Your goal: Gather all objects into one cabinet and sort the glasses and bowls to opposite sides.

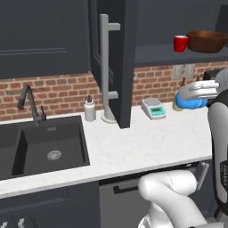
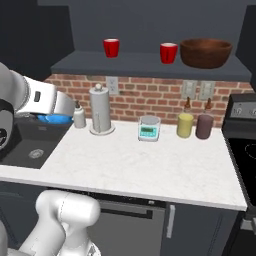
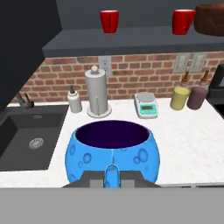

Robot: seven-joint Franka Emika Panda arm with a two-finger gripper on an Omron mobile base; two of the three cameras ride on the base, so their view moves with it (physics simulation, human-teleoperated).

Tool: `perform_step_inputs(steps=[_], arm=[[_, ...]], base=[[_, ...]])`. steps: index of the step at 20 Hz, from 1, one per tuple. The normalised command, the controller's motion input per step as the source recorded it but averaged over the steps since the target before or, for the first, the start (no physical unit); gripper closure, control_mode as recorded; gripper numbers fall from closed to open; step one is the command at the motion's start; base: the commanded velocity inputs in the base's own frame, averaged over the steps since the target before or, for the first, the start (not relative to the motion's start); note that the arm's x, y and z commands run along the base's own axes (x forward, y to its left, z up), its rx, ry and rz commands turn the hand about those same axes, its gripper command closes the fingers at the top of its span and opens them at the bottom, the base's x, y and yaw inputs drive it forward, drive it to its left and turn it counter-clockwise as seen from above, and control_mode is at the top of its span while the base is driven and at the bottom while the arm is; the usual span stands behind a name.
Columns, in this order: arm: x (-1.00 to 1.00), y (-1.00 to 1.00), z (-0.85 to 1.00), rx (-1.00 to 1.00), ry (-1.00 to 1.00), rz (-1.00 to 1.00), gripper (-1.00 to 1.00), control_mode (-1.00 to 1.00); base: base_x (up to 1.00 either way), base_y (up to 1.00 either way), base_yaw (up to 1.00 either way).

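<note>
The blue bowl [image 3: 113, 153] is clamped by its handle in the gripper [image 3: 111, 178] and is held in the air above the white counter [image 3: 183, 140]. 2 red cups [image 2: 111, 48] and the brown bowl [image 2: 205, 53] are seen standing inside the open navy cabinet [image 2: 150, 65], the bowl at the right end.

bowl [image 3: 113, 155] above counter [image 3: 183, 144] | cups [image 2: 111, 48] left of wide bowl [image 2: 205, 52] in cabinet [image 2: 150, 67]
</note>
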Motion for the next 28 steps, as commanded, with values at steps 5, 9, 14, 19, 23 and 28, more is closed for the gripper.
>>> perform_step_inputs(steps=[5,9,14,19,23,28], arm=[[0.0,0.0,0.0,0.0,0.0,0.0,1.0,1.0],[0.0,0.0,0.0,0.0,0.0,0.0,1.0,1.0],[0.0,0.0,0.0,0.0,0.0,0.0,1.0,1.0],[0.14,-0.02,0.0,0.0,0.0,0.0,1.0,-1.0],[0.36,-0.15,0.2,0.02,0.0,0.0,1.0,-1.0],[0.3,-0.12,0.45,0.06,0.0,0.0,1.0,-1.0]], base=[[0.25,0.0,0.09],[0.25,0.0,0.11],[0.33,0.0,0.06],[0.22,0.0,0.0],[0.0,0.0,0.0],[0.0,0.0,0.0]])
